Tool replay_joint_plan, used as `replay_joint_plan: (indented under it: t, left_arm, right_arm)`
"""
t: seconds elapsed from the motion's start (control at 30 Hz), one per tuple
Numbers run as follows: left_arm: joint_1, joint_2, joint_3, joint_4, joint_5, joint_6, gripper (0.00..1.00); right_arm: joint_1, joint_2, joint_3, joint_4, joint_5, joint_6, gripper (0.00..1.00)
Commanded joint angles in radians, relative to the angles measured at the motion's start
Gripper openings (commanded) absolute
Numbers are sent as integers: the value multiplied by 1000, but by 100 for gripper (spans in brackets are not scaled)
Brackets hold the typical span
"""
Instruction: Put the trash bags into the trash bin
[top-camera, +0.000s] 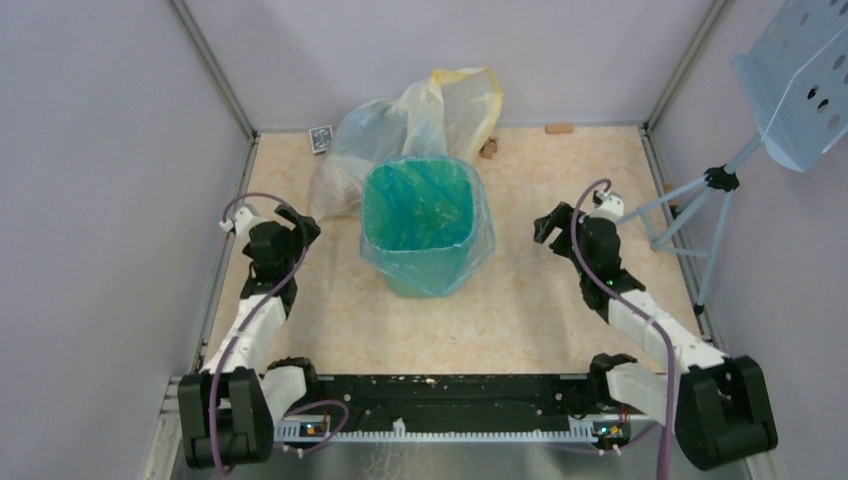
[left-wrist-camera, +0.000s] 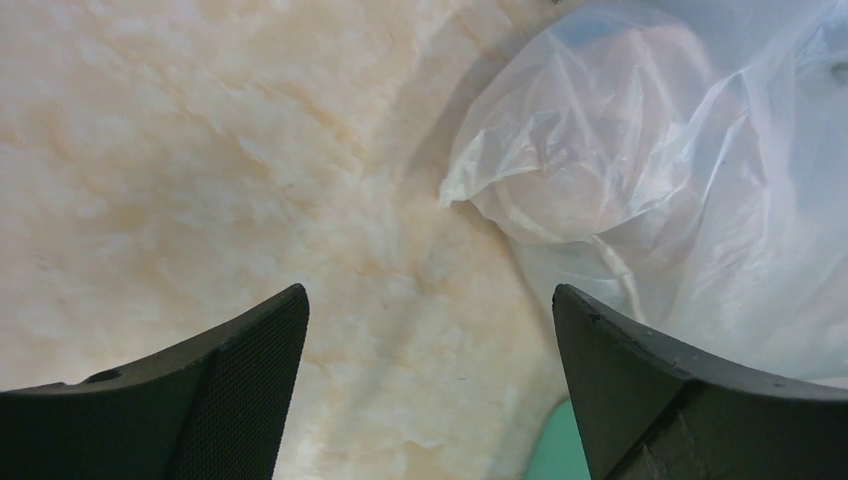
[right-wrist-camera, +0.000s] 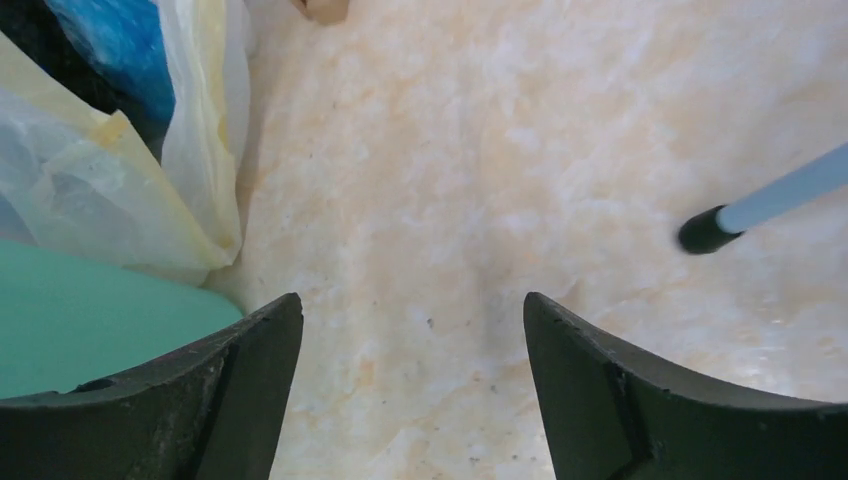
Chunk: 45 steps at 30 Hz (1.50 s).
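Well forward of the arm bases, both claws are low over the desk (top-camera: 560, 300) and grasp nothing. The left claw (top-camera: 292, 226) is spread wide; its wrist view shows only bare marbled surface between the fingers of the left claw (left-wrist-camera: 430, 295). The right claw (top-camera: 552, 224) is likewise released, and its own view shows bare desk between the fingers of the right claw (right-wrist-camera: 412, 300).

Between them, well apart from either, stands the trash bin (top-camera: 400, 288), upright at the middle of the desk. The trash bag (top-camera: 425, 200) lines it. The blue film drops into the cavity, its mouth is turned out over the rim, and a loose crinkled skirt hangs down the outer walls almost to the base. From the right wrist, the mint wall sits at the left edge of the picture, just beside the left finger. From the left wrist, only a sliver of green shows by the right finger.

Judging by this, the bagging step looks as good as finished and the claws are clear of the bin but still moving. Any further move would seem to call only for smoothing the skirt or pressing the liner deeper. That would mean reaching inward and up to the rim without snagging the thin film or nudging the light bin.

Behind the bin, touching its back, slumps a clear-and-yellowish sack (top-camera: 440, 110). Farther off lie a small card (top-camera: 320, 138) and a wooden block (top-camera: 560, 127). A tripod stand (top-camera: 690, 200) is at the right.
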Motion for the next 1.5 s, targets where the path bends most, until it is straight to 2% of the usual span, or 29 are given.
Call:
replay_joint_plan:
  t: [0.0, 0.07, 0.13, 0.2, 0.3, 0.4, 0.5, 0.57, 0.63, 0.77, 0.83, 0.87, 0.97, 1.07, 1.47]
  left_arm:
    - [-16, -122, -123, 176, -67, 306, 98]
    - [-31, -165, -225, 338, -44, 376, 99]
    - [-54, -167, -298, 490, -66, 419, 99]
    - [-65, -127, -321, 562, -74, 487, 99]
    - [-65, -51, -317, 599, -56, 542, 99]
    - [-65, 58, -355, 757, -5, 560, 99]
    - [-65, 159, -349, 833, 8, 605, 99]
    - [-61, 226, -338, 898, 11, 635, 99]
    - [-60, 253, -324, 924, 56, 663, 99]
    - [-57, 331, -286, 965, 121, 716, 99]
    - [-57, 407, -295, 1070, 128, 734, 99]
    - [-58, 449, -292, 1124, 179, 758, 99]
    - [-71, 526, -242, 1108, 247, 817, 99]
    - [-89, 508, -207, 992, 264, 837, 99]
    - [-89, 509, -214, 1009, 288, 850, 99]
  right_arm:
    - [-5, -163, -188, 429, 145, -260, 81]
    - [-5, -158, -223, 527, 182, -379, 84]
    - [-5, -123, -192, 488, 248, -452, 85]
    - [-13, -64, -157, 446, 260, -536, 85]
    - [-47, 18, -188, 556, 264, -518, 86]
    - [-68, 114, -230, 658, 330, -538, 87]
    - [-86, 203, -318, 900, 337, -581, 87]
    - [-101, 216, -332, 941, 283, -618, 88]
    - [-126, 275, -330, 980, 312, -582, 88]
    - [-145, 393, -365, 1170, 250, -582, 89]
    - [-145, 373, -360, 1126, 241, -579, 89]
    - [-145, 379, -363, 1135, 243, -581, 89]
    - [-144, 382, -363, 1144, 260, -579, 89]
    - [-145, 387, -361, 1151, 258, -581, 89]
    - [-145, 386, -363, 1151, 259, -579, 90]
